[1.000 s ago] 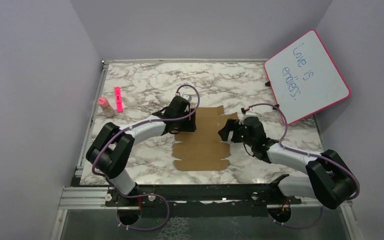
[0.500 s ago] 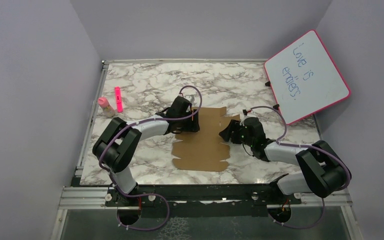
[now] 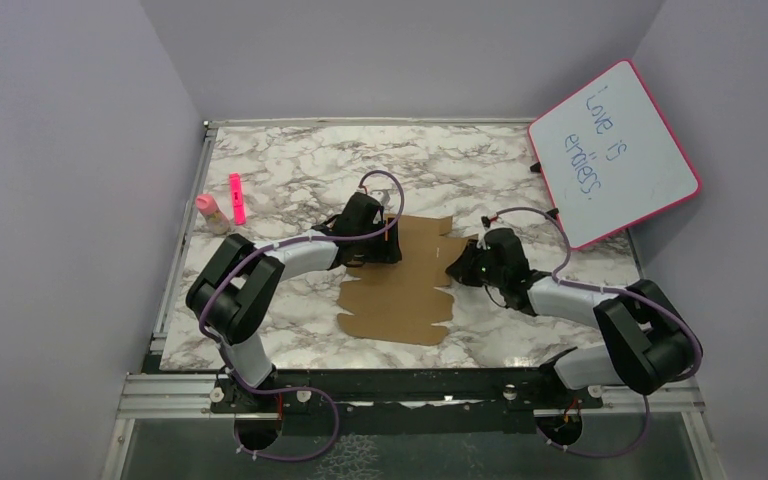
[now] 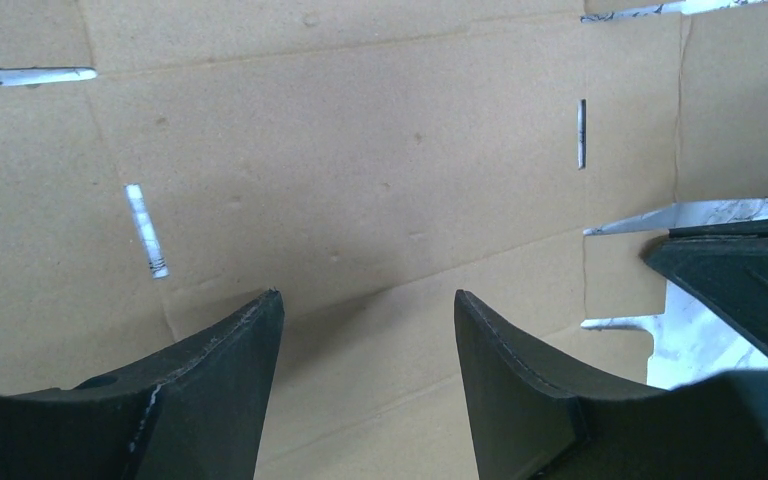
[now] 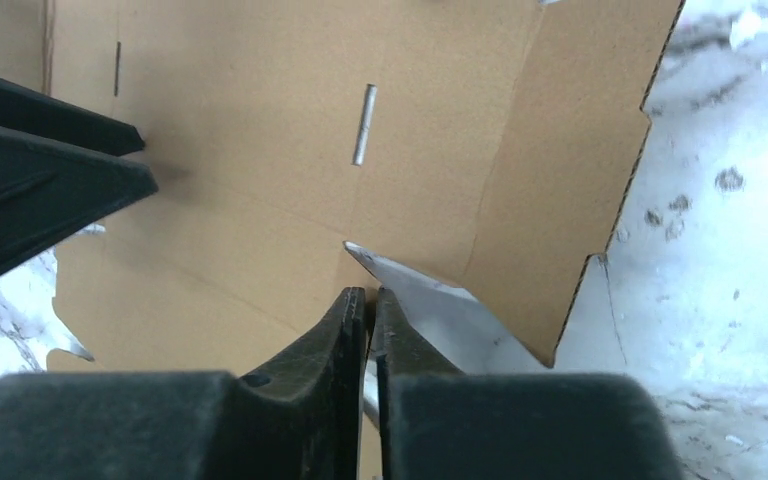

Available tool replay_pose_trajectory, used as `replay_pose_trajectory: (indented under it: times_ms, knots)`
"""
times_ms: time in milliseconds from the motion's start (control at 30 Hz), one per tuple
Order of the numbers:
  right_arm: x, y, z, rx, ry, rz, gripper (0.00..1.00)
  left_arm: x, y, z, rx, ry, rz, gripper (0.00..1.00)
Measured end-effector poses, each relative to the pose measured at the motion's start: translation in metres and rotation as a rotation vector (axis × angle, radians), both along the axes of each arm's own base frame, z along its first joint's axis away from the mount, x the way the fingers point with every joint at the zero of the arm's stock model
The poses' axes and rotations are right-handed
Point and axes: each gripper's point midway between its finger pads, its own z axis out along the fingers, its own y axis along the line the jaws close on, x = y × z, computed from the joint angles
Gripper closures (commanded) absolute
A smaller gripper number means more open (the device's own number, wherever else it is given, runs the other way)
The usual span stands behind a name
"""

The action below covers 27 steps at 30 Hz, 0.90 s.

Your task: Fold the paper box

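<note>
Fingers of the left gripper stand apart, and in the left wrist view we see bare cardboard showing in the gap between them. From above, this left gripper sits near the centre of the frame, over the upper left corner of the paper box. The box is one flat brown die-cut sheet (tabs and narrow slots visible), lying on the marble tabletop in the middle of the frame, between the two arms. At the sheet's right edge we find the right gripper. In the right wrist view its fingers are drawn almost together at a notch in the sheet's edge, pinching the cardboard there. Just right of that pinch, a flap tilts up off the tabletop. Farthest right, in the upper right of the frame, a pink-framed whiteboard leans against the wall.
</note>
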Motion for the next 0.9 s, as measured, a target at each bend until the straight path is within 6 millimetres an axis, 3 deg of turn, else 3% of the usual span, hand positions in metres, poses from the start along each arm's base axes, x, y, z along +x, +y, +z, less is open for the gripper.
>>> replay_pose_trajectory:
  times_ms: [333, 633, 900]
  knots:
    - [0.026, 0.010, 0.032, -0.070, -0.047, 0.065, 0.97, 0.001, -0.003, 0.000, -0.026, -0.004, 0.012, 0.35]
    - [0.049, 0.019, 0.019, -0.256, -0.007, 0.128, 0.97, -0.001, -0.009, 0.003, -0.064, 0.002, 0.005, 0.35]
    - [0.051, 0.037, 0.020, -0.388, -0.037, 0.180, 0.94, -0.002, -0.012, 0.003, -0.081, 0.006, -0.004, 0.34]
